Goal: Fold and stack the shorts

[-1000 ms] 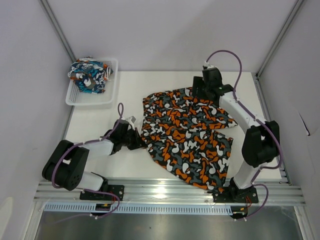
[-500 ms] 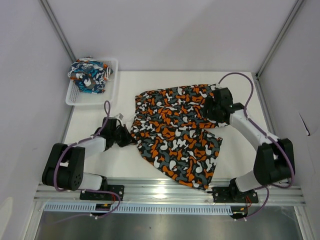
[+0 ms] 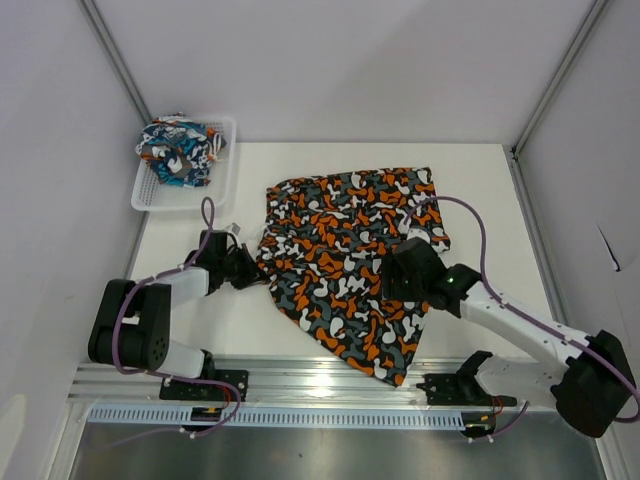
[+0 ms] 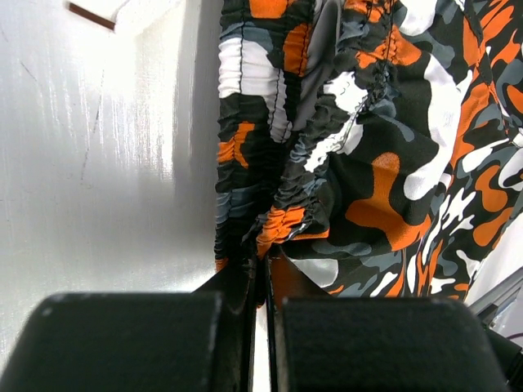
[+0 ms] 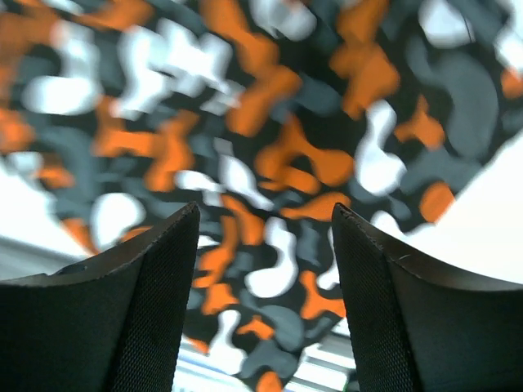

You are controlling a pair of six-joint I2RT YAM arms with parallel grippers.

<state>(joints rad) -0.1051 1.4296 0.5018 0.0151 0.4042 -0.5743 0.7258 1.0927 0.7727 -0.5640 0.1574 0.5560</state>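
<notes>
Risk and material notes, fold step. Camouflage shorts [image 3: 345,265] are seen spread nearly flat at mid-bench [image 3: 480,190], waist end to the left, legs fanned toward the right and the near edge. Cartoon-print shorts [image 3: 178,150] are seen bunched in the white mesh basket [image 3: 226,165] at the far left corner, well apart. The left tool [image 4: 263,263] is clenched on the edge of the gathered waistband [image 4: 261,188]. The right tool [image 5: 265,269] is released, jaws apart w/ nothing between, and is held over the cloth near the right-hand leg. Risks, as judged: (a) only a thin pinch of elastic is gripped, so a pull by the left arm could slip it free or drag the whole garment, since limp cloth slides readily on a smooth bench; (b) if only one layer is caught by the right tool, front & back could be parted and the fold skewed; (c) wrinkles near the waist could be folded in. Fabric: thin, limp, matte, w/ orange/black/grey/white blotches; waistband ruched, thicker, w/ stitch lines. Bench: white, sheened. Basket: rigid plastic lattice.
</notes>
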